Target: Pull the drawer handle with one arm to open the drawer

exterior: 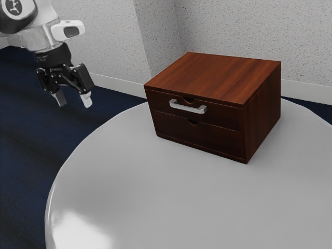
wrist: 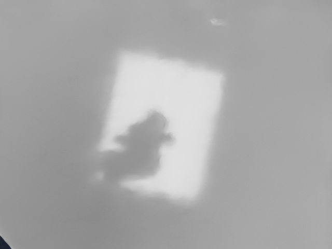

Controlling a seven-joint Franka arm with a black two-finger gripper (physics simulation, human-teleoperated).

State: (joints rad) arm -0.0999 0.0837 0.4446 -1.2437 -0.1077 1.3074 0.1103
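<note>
- The gripper [exterior: 73, 100] hangs in the air at the exterior view's upper left, out past the rim of the table [exterior: 155, 207] and above the dark blue floor [exterior: 26, 145].
- Its two fingers [exterior: 86, 100] point down and stand spread apart, with nothing between them.
- The white arm [exterior: 39, 33] comes in from the top left corner of the exterior view.
- The wooden cabinet [exterior: 223, 78] sits on the far part of the round table, toward the exterior view's right, close to the corner of the wall [exterior: 249, 31].
- The handle [exterior: 188, 107], a silver bar, runs across the top drawer [exterior: 220, 115] and faces the gripper's side.
- That drawer front looks flush with the cabinet's face, so it is shut; the bottom drawer [exterior: 202, 134] looks flush too.
- Gripper and handle are well apart, with bare tabletop and open air between them.
- A wide stretch of bare table lies in front of the drawers, right out to the near rim.
- In the wrist view, a bright patch [wrist: 176, 93] lies on the grey tabletop below the hand, and a dark shadow [wrist: 137, 150] falls across it.
</note>
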